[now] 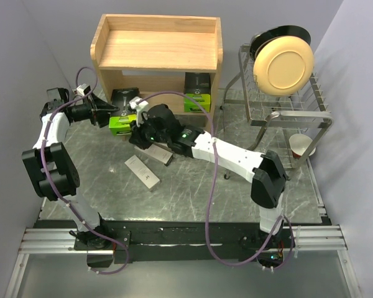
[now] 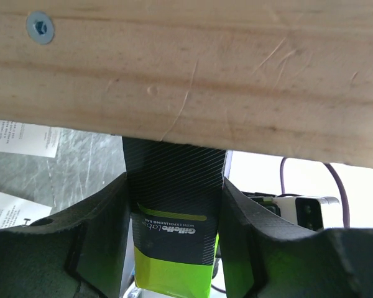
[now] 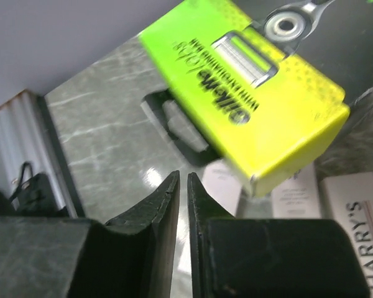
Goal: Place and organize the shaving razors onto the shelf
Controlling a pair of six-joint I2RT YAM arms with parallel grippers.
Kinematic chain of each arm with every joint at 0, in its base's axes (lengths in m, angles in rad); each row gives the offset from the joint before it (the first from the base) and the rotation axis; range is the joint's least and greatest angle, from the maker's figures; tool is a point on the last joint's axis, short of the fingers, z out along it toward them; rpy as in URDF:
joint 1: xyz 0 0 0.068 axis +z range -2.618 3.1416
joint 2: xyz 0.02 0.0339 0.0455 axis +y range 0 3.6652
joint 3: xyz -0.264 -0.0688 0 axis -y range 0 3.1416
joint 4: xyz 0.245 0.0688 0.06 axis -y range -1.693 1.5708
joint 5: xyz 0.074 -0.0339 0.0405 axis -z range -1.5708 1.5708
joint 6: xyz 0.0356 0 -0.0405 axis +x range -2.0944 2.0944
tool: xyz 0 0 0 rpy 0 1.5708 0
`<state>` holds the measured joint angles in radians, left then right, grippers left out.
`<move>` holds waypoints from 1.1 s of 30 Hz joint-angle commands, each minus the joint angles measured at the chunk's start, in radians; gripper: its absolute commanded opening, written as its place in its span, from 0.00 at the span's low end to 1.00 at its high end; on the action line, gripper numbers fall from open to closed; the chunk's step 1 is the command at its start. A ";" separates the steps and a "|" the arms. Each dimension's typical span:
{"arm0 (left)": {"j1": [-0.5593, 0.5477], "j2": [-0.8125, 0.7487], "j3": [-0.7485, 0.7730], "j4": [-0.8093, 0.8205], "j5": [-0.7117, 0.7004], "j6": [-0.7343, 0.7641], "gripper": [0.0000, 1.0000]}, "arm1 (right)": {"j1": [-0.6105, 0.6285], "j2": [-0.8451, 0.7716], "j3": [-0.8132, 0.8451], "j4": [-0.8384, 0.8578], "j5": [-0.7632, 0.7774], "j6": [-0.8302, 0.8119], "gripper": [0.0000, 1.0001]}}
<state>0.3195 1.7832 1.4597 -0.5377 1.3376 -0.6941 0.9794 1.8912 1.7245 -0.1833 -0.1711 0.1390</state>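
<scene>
Lime-and-black razor pack (image 2: pixel 173 248): pinched in left claw (image 2: pixel 174 186), held at the wooden shelf's (image 2: pixel 186 74) lower front. Right claw (image 3: pixel 182 183): almost pressed together, nothing gripped, above tabletop (image 3: pixel 105 124).

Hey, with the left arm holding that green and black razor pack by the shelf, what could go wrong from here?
1. The black-and-lime pack in the left gripper sits close under the shelf board; pushed on, it could catch on the wood and twist in the grip.
2. The right gripper, nearly closed on nothing, hangs close by that pack and might knock it.
</scene>
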 commanded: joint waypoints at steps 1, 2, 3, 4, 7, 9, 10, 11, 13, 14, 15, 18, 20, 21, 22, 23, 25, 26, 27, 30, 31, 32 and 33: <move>0.006 -0.025 -0.008 0.110 0.044 -0.117 0.36 | 0.001 0.049 0.113 0.051 0.081 -0.042 0.15; 0.006 -0.034 -0.015 0.116 0.041 -0.123 0.37 | 0.001 0.060 0.127 0.050 0.085 -0.056 0.14; 0.004 -0.038 -0.019 0.116 0.038 -0.125 0.37 | 0.001 0.080 0.139 0.050 0.099 -0.062 0.13; 0.004 -0.042 -0.025 0.111 0.035 -0.125 0.38 | -0.004 0.089 0.158 0.050 0.104 -0.065 0.13; 0.006 -0.053 -0.039 0.117 0.029 -0.137 0.43 | -0.016 0.117 0.181 0.057 0.117 -0.079 0.13; 0.006 -0.062 -0.039 0.110 0.025 -0.128 0.46 | -0.024 0.140 0.191 0.070 0.120 -0.099 0.12; 0.006 -0.064 -0.039 0.105 0.021 -0.124 0.50 | -0.025 0.149 0.208 0.070 0.128 -0.105 0.12; 0.006 -0.071 -0.042 0.105 0.018 -0.122 0.58 | -0.033 0.157 0.216 0.076 0.131 -0.111 0.11; 0.007 -0.080 -0.061 0.113 0.014 -0.142 0.99 | -0.039 0.180 0.236 0.088 0.148 -0.118 0.11; 0.010 -0.091 -0.067 0.120 0.015 -0.150 1.00 | -0.045 0.187 0.244 0.099 0.165 -0.127 0.10; 0.010 -0.099 -0.071 0.113 0.006 -0.147 1.00 | -0.048 0.200 0.253 0.102 0.168 -0.131 0.10; 0.016 -0.129 -0.087 0.088 0.003 -0.128 0.99 | -0.057 0.218 0.277 0.123 0.170 -0.157 0.09; 0.032 -0.162 -0.111 0.076 0.008 -0.128 1.00 | -0.062 0.229 0.300 0.128 0.170 -0.164 0.09; 0.039 -0.177 -0.120 0.067 0.009 -0.119 1.00 | -0.065 0.238 0.306 0.130 0.170 -0.167 0.08; 0.049 -0.191 -0.139 0.026 0.011 -0.105 0.99 | -0.067 0.241 0.314 0.134 0.186 -0.168 0.08; 0.070 -0.223 -0.147 -0.008 0.014 -0.060 0.99 | -0.068 0.246 0.319 0.140 0.193 -0.174 0.08; 0.096 -0.255 -0.176 -0.107 0.017 0.000 1.00 | -0.070 0.258 0.334 0.149 0.196 -0.179 0.08; 0.125 -0.289 -0.189 -0.132 0.015 0.049 0.99 | -0.071 0.262 0.340 0.153 0.197 -0.185 0.08; 0.139 -0.304 -0.202 -0.155 0.014 0.073 1.00 | -0.071 0.272 0.345 0.159 0.199 -0.190 0.08; 0.168 -0.346 -0.254 -0.261 -0.005 0.168 0.99 | -0.071 0.295 0.382 0.162 0.187 -0.193 0.08; 0.174 -0.364 -0.265 -0.265 -0.011 0.177 1.00 | -0.071 0.298 0.386 0.159 0.177 -0.191 0.08; 0.176 -0.375 -0.278 -0.255 -0.023 0.171 0.99 | -0.070 0.296 0.388 0.154 0.174 -0.188 0.09; 0.181 -0.386 -0.295 -0.246 -0.035 0.163 1.00 | -0.070 0.290 0.383 0.148 0.173 -0.184 0.09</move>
<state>0.4969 1.4494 1.2072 -0.7124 1.3197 -0.6159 0.9123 2.1700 2.0537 -0.0902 -0.0074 -0.0292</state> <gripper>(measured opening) 0.994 0.086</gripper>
